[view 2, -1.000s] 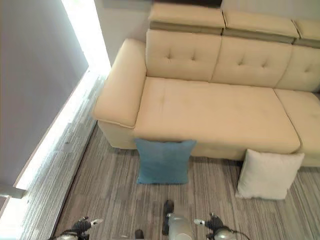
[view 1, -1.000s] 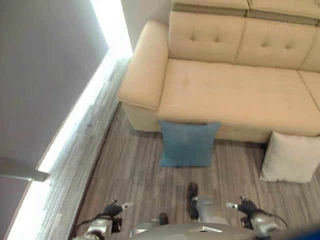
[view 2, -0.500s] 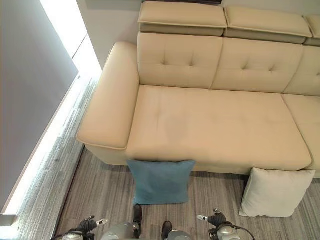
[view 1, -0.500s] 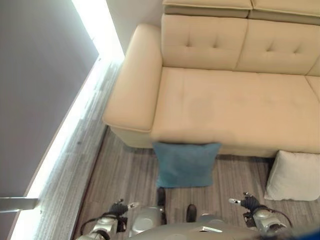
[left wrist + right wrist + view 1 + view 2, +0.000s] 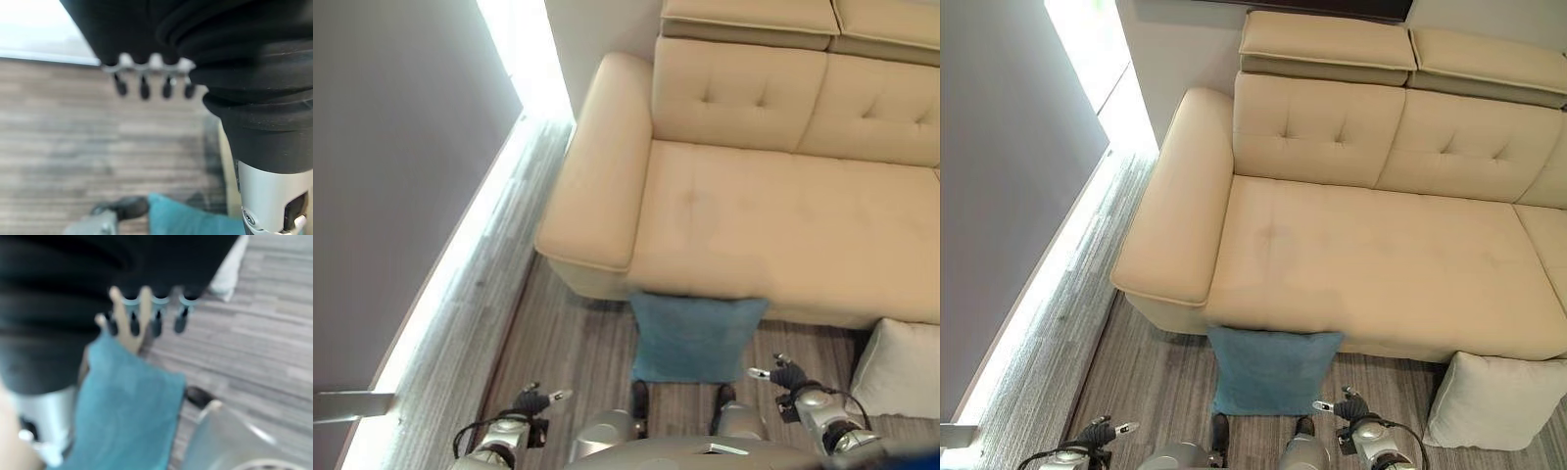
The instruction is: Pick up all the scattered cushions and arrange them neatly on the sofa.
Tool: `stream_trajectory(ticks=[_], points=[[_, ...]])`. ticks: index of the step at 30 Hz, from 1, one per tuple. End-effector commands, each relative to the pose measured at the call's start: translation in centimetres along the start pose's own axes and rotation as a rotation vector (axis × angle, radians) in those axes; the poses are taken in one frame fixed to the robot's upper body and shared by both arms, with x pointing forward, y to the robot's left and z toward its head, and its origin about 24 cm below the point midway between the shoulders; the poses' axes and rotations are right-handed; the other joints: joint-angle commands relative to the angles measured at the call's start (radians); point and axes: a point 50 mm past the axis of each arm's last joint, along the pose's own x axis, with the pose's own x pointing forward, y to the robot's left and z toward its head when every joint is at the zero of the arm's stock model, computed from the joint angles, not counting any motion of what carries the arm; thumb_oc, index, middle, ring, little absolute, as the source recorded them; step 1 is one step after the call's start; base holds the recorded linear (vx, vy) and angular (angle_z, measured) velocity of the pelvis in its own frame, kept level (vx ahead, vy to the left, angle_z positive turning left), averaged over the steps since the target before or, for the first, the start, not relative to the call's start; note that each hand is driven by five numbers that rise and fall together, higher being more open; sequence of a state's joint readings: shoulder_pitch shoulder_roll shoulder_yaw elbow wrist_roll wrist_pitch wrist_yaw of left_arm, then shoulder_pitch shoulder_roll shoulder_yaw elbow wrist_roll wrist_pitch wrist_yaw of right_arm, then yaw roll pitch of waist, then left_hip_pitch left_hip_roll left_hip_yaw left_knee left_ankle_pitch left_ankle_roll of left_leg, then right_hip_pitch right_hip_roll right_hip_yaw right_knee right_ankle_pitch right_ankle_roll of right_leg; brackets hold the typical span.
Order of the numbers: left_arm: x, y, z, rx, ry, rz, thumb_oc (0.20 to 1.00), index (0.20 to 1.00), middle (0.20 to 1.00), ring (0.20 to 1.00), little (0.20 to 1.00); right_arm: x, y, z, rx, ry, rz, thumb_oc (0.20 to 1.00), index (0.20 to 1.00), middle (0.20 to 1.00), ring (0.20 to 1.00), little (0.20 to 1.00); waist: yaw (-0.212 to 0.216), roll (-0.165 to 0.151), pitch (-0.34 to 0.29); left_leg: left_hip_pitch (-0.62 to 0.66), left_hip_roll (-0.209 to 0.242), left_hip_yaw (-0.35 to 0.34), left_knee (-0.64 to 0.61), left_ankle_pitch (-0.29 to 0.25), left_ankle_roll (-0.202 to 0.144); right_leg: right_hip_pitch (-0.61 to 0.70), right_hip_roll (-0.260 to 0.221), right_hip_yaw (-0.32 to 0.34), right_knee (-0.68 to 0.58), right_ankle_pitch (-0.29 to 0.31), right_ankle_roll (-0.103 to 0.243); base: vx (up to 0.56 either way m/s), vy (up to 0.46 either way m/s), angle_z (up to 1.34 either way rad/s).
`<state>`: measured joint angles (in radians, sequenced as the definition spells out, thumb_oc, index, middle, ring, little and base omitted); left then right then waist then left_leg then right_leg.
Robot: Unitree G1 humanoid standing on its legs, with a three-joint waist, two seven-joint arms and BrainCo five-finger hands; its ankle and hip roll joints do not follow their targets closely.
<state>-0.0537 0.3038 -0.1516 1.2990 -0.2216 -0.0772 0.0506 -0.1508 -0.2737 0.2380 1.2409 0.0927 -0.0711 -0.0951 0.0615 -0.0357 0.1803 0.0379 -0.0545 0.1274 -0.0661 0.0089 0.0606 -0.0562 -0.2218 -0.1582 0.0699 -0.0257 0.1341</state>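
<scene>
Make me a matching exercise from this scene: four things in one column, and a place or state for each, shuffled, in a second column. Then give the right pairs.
Things
1. blue cushion
2. white cushion
3. sofa
4. left hand

Places or states
A. nothing lying on its seat
B. low at the robot's left, over bare floor, holding nothing
C. on the floor, leaning on the sofa front, straight ahead
D. on the floor by the sofa front, off to the robot's right

Pairs: 1-C, 2-D, 3-A, 4-B
</scene>
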Motion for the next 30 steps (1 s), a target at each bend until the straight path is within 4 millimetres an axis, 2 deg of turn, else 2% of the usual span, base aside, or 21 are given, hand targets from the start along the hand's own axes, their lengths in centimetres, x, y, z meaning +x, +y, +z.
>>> stream_trajectory(ticks=[1, 6, 9, 11, 13, 15, 20, 23, 24, 25, 26, 27, 28, 30], points=[[0.2, 0.2, 1.4, -0.009, -0.039, 0.019, 1.000, 1.000, 1.000, 1.000, 1.000, 0.1, -1.8, 0.6, -0.029, -0.024, -0.058, 1.000, 1.000, 1.000, 1.000, 1.000, 0.002, -0.001, 0.006, -0.042, 0.077, -0.024, 0.095, -0.031, -0.065, 0.046, 0.059, -0.004, -0.012, 0.046, -0.022, -0.02, -0.139, 0.00], [0.3, -0.5, 2.0, 0.009, -0.052, -0.003, 1.000, 1.000, 1.000, 1.000, 1.000, 0.0, -2.2, 0.3, -0.002, -0.026, -0.073, 1.000, 1.000, 1.000, 1.000, 1.000, -0.015, -0.007, 0.013, -0.068, 0.120, -0.061, 0.073, 0.026, -0.110, 0.069, 0.110, -0.043, -0.048, 0.016, -0.056, -0.07, -0.251, 0.24], [0.4, -1.2, 3.1, 0.024, -0.088, -0.023, 1.000, 1.000, 1.000, 1.000, 1.000, -0.1, -2.8, -0.1, 0.010, -0.020, -0.090, 1.000, 1.000, 1.000, 1.000, 1.000, -0.024, -0.015, 0.034, -0.121, 0.121, -0.076, 0.135, 0.025, -0.121, 0.062, 0.119, -0.068, -0.048, 0.009, -0.073, -0.11, -0.149, 0.55], [0.4, -1.7, 3.5, 0.028, -0.098, -0.039, 1.000, 1.000, 1.000, 1.000, 1.000, -0.1, -3.2, -0.4, 0.024, -0.009, -0.101, 1.000, 1.000, 1.000, 1.000, 1.000, -0.032, -0.020, 0.043, -0.144, 0.105, -0.077, 0.197, 0.000, -0.123, 0.049, 0.111, -0.082, -0.039, 0.007, -0.079, -0.11, -0.055, 0.32], [0.4, -1.9, 3.6, 0.029, -0.097, -0.042, 1.000, 1.000, 1.000, 1.000, 1.000, -0.1, -3.1, -0.6, 0.025, 0.002, -0.100, 1.000, 1.000, 1.000, 1.000, 1.000, -0.033, -0.017, 0.037, -0.138, 0.099, -0.081, 0.187, -0.009, -0.119, 0.041, 0.113, -0.085, -0.033, 0.003, -0.079, -0.02, 0.016, 0.23], [0.3, -2.1, 3.3, 0.026, -0.097, -0.040, 1.000, 1.000, 1.000, 1.000, 1.000, -0.1, -3.1, -0.6, 0.019, 0.006, -0.105, 1.000, 1.000, 1.000, 1.000, 1.000, -0.039, -0.001, 0.020, -0.117, 0.096, -0.067, 0.117, 0.002, -0.101, 0.019, 0.109, -0.072, -0.017, 0.010, -0.065, 0.03, 0.124, 0.16], [0.4, -1.2, 4.9, 0.005, -0.143, 0.002, 1.000, 1.000, 1.000, 1.000, 1.000, 0.1, -3.0, 0.2, 0.046, -0.013, -0.120, 1.000, 1.000, 1.000, 1.000, 1.000, -0.037, -0.004, 0.048, -0.154, 0.092, -0.044, 0.146, -0.016, -0.086, -0.032, 0.091, -0.065, 0.023, 0.008, -0.066, -0.05, 0.076, -0.11], [0.4, -0.2, 7.8, -0.042, -0.238, 0.060, 1.000, 1.000, 1.000, 1.000, 1.000, 0.4, -3.1, 2.5, 0.079, -0.083, -0.136, 1.000, 1.000, 1.000, 1.000, 1.000, -0.034, -0.005, 0.091, -0.225, 0.088, -0.030, 0.185, -0.022, -0.075, -0.125, 0.074, -0.048, 0.072, 0.019, -0.065, -0.12, 0.071, -0.21], [0.4, -0.2, 7.8, -0.042, -0.238, 0.060, 1.000, 1.000, 1.000, 1.000, 1.000, 0.4, -3.1, 2.5, 0.079, -0.083, -0.136, 1.000, 1.000, 1.000, 1.000, 1.000, -0.033, -0.005, 0.091, -0.226, 0.089, -0.029, 0.188, -0.025, -0.075, -0.127, 0.073, -0.047, 0.075, 0.016, -0.065, -0.11, 0.043, -0.14], [0.3, -0.1, 8.7, -0.064, -0.267, 0.070, 1.000, 1.000, 1.000, 1.000, 1.000, 0.4, -3.1, 3.2, 0.104, -0.107, -0.135, 1.000, 1.000, 1.000, 1.000, 1.000, -0.033, -0.006, 0.100, -0.253, 0.087, -0.027, 0.197, -0.023, -0.074, -0.155, 0.068, -0.042, 0.087, 0.020, -0.065, -0.13, 0.053, -0.09], [0.1, 0.0, 10.7, -0.097, -0.333, 0.087, 1.000, 1.000, 1.000, 1.000, 1.000, 0.5, -3.4, 4.4, 0.123, -0.143, -0.150, 1.000, 1.000, 1.000, 1.000, 1.000, -0.033, -0.005, 0.115, -0.306, 0.085, -0.027, 0.218, -0.020, -0.074, -0.208, 0.058, -0.042, 0.109, 0.026, -0.066, -0.16, 0.064, 0.01], [-0.1, 0.2, 11.9, -0.109, -0.372, 0.102, 1.000, 1.000, 1.000, 1.000, 1.000, 0.5, -3.6, 5.0, 0.124, -0.161, -0.164, 1.000, 1.000, 1.000, 1.000, 1.000, -0.034, -0.004, 0.121, -0.332, 0.086, -0.028, 0.230, -0.019, -0.074, -0.236, 0.054, -0.040, 0.121, 0.027, -0.067, -0.07, 0.040, 0.03], [-0.3, 0.2, 13.1, -0.120, -0.409, 0.115, 1.000, 1.000, 1.000, 1.000, 1.000, 0.5, -3.7, 5.9, 0.134, -0.181, -0.176, 1.000, 1.000, 1.000, 1.000, 1.000, -0.033, -0.002, 0.132, -0.356, 0.088, -0.031, 0.252, -0.043, -0.078, -0.260, 0.052, -0.032, 0.144, 0.007, -0.061, 0.00, 0.000, 0.00], [-0.7, 0.1, 15.0, -0.152, -0.463, 0.122, 1.000, 1.000, 1.000, 1.000, 1.000, 0.5, -4.0, 7.5, 0.159, -0.231, -0.195, 1.000, 1.000, 1.000, 1.000, 1.000, -0.037, 0.001, 0.140, -0.419, 0.091, -0.029, 0.277, -0.041, -0.079, -0.322, 0.046, -0.026, 0.165, 0.008, -0.063, -0.05, 0.015, 0.01]])
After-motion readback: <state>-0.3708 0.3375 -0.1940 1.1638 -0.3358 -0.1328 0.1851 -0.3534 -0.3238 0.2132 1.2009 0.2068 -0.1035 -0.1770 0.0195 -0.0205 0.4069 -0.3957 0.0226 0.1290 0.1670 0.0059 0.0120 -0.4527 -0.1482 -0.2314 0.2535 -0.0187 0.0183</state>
